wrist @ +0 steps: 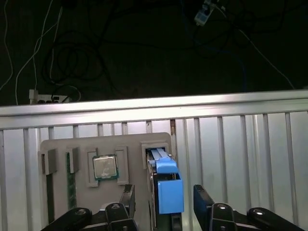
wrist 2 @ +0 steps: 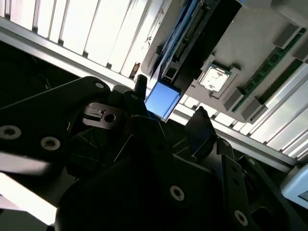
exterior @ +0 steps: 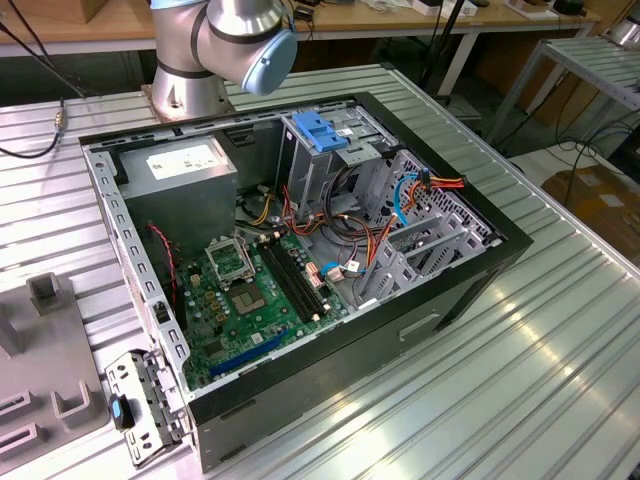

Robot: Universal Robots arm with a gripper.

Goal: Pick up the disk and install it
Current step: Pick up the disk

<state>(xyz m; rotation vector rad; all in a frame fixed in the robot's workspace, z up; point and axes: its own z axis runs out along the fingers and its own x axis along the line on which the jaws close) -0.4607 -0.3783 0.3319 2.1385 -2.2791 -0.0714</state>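
Gripper [wrist: 164, 199] above grey fixture tray [wrist: 134, 144], near edge of ribbed metal table [wrist: 240, 144]. Jaws wide, nothing held. Disk [wrist: 168, 192] stands on its edge in tray slot, blue rail up, between two black fingers [wrist: 127, 197], small gap on each side. In second wrist view same: blue end of disk [wrist 2: 162, 98] between fingers [wrist 2: 199, 125]. Processor chip [wrist: 105, 167] and memory stick [wrist: 70, 185] lie in tray beside disk. Open computer case [exterior: 300, 250] in middle of table, drive cage [exterior: 320, 130] with blue latch inside
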